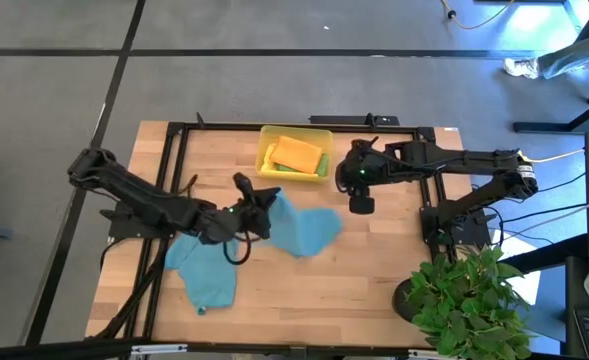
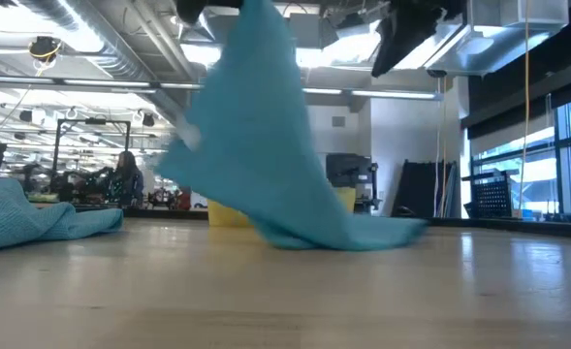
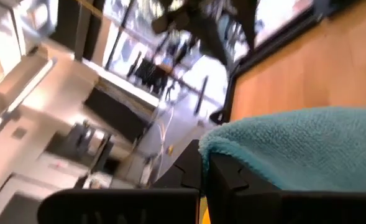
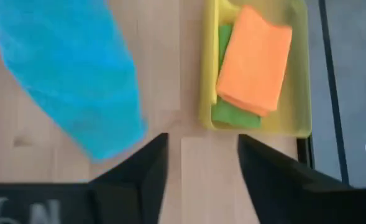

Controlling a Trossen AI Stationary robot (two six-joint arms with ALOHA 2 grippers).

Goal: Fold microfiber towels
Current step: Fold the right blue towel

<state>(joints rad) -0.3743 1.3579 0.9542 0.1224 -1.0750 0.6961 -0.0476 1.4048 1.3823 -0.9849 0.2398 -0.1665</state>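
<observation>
High view: at the wooden table's [image 1: 374, 280] centre, the left end effector [image 1: 257, 200] is clamped on a teal towel [image 1: 304, 230]; a second teal towel [image 1: 204, 275] lies crumpled at seven o'clock.

Low view: the gripped fleecy cloth hangs as a draped cone.

Right wrist view: the right end effector [image 4: 201, 168] is spread and empty, near a translucent yellow tray [image 4: 301, 112] holding a folded orange towel [image 4: 255, 59] over a green one [image 4: 229, 112].
</observation>
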